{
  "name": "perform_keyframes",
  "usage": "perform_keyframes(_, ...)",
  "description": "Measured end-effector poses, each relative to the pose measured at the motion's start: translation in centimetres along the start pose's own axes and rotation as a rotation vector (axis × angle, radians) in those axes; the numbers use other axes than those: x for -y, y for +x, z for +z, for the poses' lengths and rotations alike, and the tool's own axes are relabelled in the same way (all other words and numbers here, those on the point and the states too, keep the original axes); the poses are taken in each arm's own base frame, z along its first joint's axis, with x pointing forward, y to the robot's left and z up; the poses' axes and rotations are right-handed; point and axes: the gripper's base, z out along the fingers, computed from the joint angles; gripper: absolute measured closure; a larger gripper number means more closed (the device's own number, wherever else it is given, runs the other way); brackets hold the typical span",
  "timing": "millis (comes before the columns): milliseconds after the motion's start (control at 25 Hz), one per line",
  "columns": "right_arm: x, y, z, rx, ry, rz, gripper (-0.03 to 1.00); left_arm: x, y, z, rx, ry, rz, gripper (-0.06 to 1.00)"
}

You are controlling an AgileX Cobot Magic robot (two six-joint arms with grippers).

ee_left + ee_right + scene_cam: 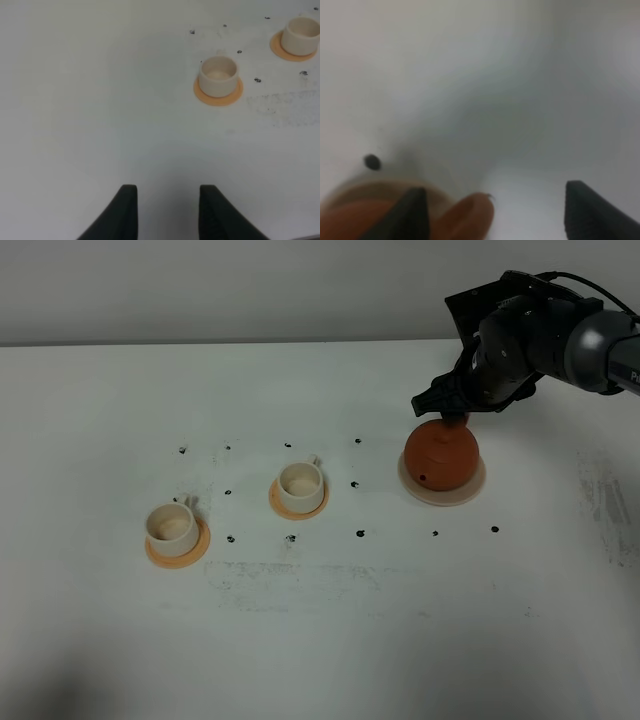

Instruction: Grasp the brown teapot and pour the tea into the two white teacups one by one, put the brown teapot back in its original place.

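Note:
The brown teapot stands upright on its pale beige coaster at the right of the table. My right gripper hovers at the pot's far side, open, with a brown part of the pot between its fingers, blurred and close to one finger. Two white teacups sit on orange saucers to the left; their insides look pale. The left wrist view shows the same cups ahead of my left gripper, which is open and holds nothing. No tea is visible.
The white table carries small black dot marks around the cups and pot, plus scuffed grey smudges in front of them. The back wall runs along the table's far edge.

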Motion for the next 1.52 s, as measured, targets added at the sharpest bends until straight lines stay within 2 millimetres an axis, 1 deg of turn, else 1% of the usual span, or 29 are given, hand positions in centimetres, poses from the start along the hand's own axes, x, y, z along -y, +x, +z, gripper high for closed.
perform_keyframes(240, -0.2, -0.1, -0.1, 0.003, 0.001, -0.002, 0.41, 0.0, 0.0, 0.0, 0.0, 0.0, 0.0, 0.64)
perform_keyframes(560, 0.8, 0.3, 0.0, -0.029, 0.037, -0.005, 0.41, 0.0, 0.0, 0.0, 0.0, 0.0, 0.0, 0.64)
perform_keyframes(960, 0.8, 0.2, 0.0, -0.028, 0.041, -0.002, 0.41, 0.0, 0.0, 0.0, 0.0, 0.0, 0.0, 0.64)
perform_keyframes(1360, 0.6, -0.4, 0.0, 0.047, 0.02, -0.001, 0.41, 0.0, 0.0, 0.0, 0.0, 0.0, 0.0, 0.64)
perform_keyframes(1520, 0.6, -1.2, 0.0, 0.129, 0.015, -0.026, 0.41, 0.0, 0.0, 0.0, 0.0, 0.0, 0.0, 0.64)
